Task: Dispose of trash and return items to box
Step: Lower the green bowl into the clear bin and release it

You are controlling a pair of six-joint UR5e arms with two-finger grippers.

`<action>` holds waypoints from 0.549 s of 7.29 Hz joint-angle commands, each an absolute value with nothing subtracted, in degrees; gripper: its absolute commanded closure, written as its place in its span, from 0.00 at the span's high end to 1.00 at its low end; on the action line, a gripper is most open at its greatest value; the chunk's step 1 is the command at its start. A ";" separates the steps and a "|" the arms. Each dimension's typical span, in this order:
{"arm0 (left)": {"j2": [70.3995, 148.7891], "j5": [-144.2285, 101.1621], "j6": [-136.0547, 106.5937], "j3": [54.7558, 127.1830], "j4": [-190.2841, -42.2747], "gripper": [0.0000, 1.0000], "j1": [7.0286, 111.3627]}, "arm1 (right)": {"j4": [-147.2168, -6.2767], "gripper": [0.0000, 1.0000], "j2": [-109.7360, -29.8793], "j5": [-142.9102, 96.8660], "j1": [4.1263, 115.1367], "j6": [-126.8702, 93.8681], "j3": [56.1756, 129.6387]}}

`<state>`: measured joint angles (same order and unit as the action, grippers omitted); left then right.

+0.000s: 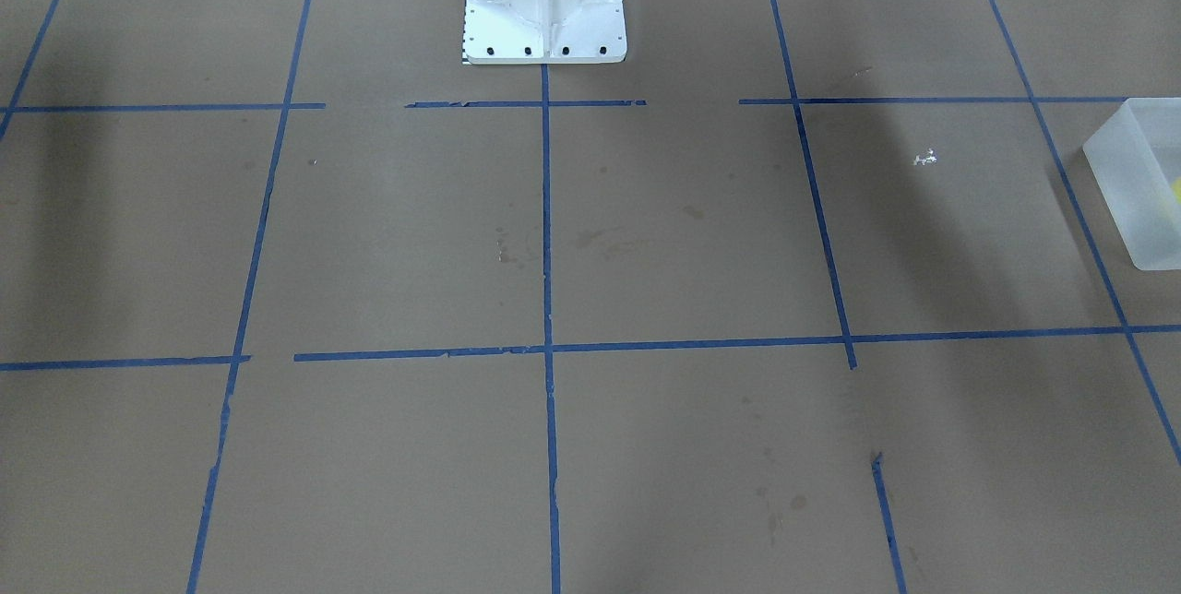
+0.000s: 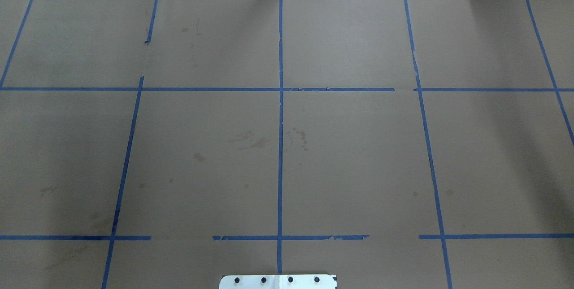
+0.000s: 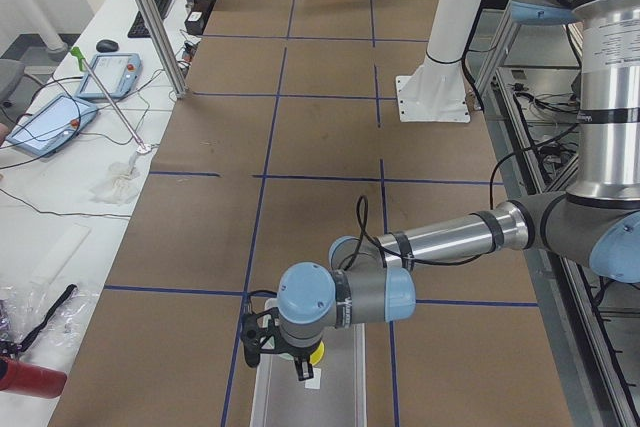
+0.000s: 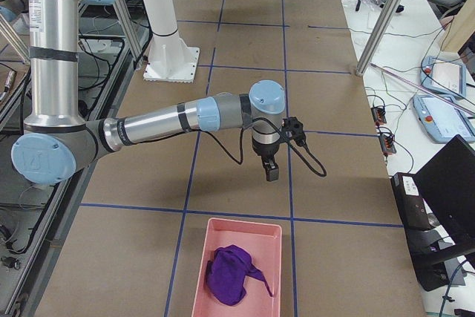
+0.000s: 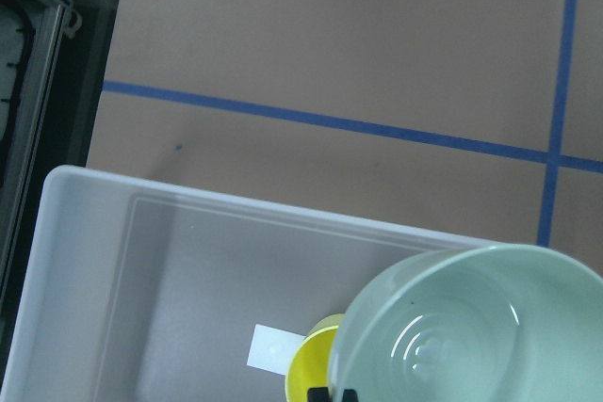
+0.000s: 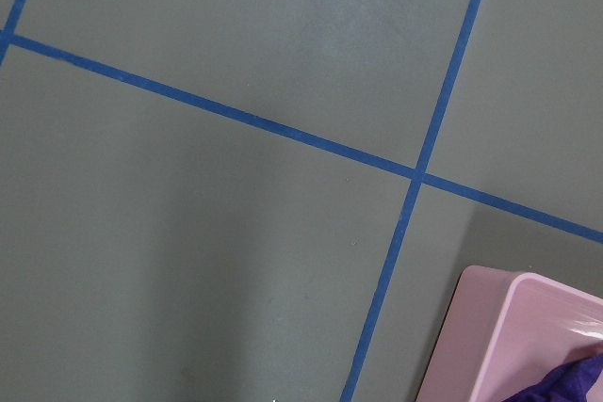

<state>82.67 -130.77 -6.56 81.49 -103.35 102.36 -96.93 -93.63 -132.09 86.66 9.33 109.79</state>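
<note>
In the left wrist view my left gripper [image 5: 334, 393] is shut on the rim of the pale mint-green bowl [image 5: 471, 327] and holds it over the frosted white box [image 5: 236, 202]. The yellow cup [image 5: 309, 374] lies inside the box, partly hidden under the bowl. In the exterior left view the left gripper [image 3: 300, 365] hangs over the box [image 3: 345, 397] at the table's near end. My right gripper [image 4: 272, 172] hovers above bare table, a little short of the pink bin; I cannot tell whether it is open.
A pink bin [image 4: 215, 257] with a purple cloth [image 4: 230, 276] in it stands at the table's right end; its corner shows in the right wrist view [image 6: 490, 327]. The white post [image 1: 544, 4] stands at the table's back middle. Blue tape lines cross the brown table.
</note>
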 commanded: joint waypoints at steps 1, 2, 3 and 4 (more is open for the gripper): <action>82.00 -129.82 -10.10 73.16 -111.34 0.00 105.63 | -96.86 1.00 -93.52 -131.84 86.66 9.49 110.39; 82.44 -129.81 -11.93 72.08 -111.27 0.00 107.99 | -96.94 1.00 -93.60 -131.66 86.66 9.49 111.17; 83.49 -129.90 -13.17 69.37 -111.88 0.00 108.89 | -96.94 1.00 -93.60 -131.49 86.66 9.49 111.27; 83.67 -129.90 -15.18 67.00 -114.41 0.00 108.98 | -96.94 1.00 -93.52 -131.48 86.66 9.49 111.27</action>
<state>83.13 -129.90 -12.95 70.03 -112.13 108.24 -96.93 -93.57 -131.57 86.66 9.49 111.12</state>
